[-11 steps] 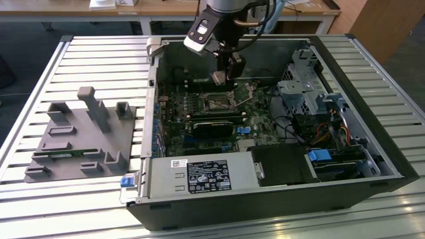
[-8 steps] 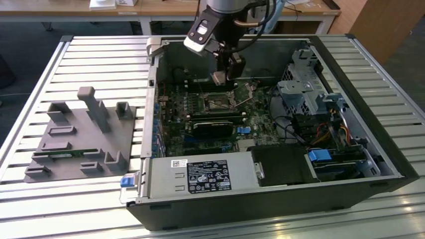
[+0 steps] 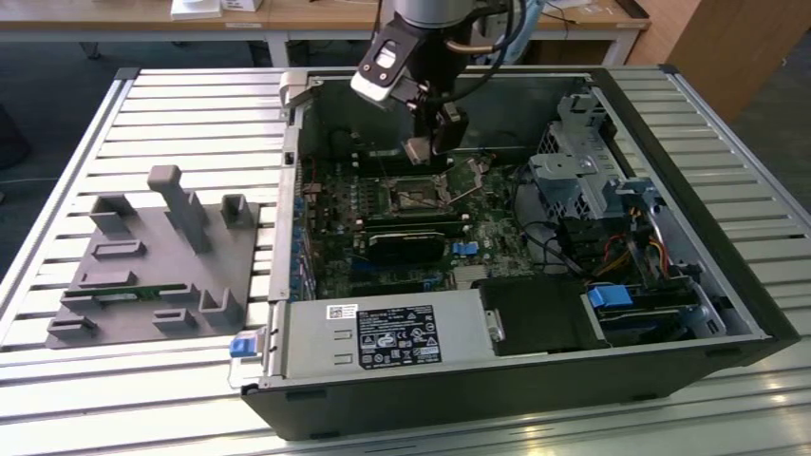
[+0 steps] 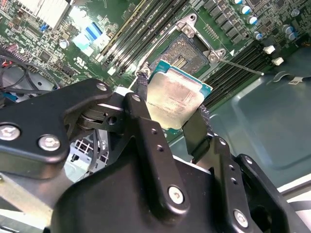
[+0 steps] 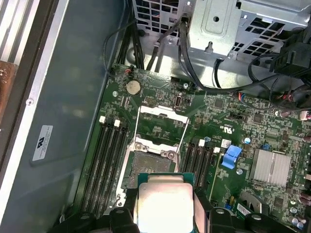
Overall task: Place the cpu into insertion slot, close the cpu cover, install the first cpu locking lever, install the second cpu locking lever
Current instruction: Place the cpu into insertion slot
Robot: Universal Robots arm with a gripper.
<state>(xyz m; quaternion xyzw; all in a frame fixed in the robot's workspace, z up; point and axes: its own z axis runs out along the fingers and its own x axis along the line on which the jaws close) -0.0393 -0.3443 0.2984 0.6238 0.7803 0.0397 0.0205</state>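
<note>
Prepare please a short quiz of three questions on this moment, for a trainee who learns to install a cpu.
1. Choose one. The tool is shut on: A) the cpu; B) a screwdriver; C) nothing.
2. Fill in (open / shut): the cpu cover at the insertion slot stands ___.
3. True or false: the cpu already lies in the insertion slot.

Key: 1 A. 2 open. 3 false; the tool holds the cpu above the motherboard, apart from the slot.
</note>
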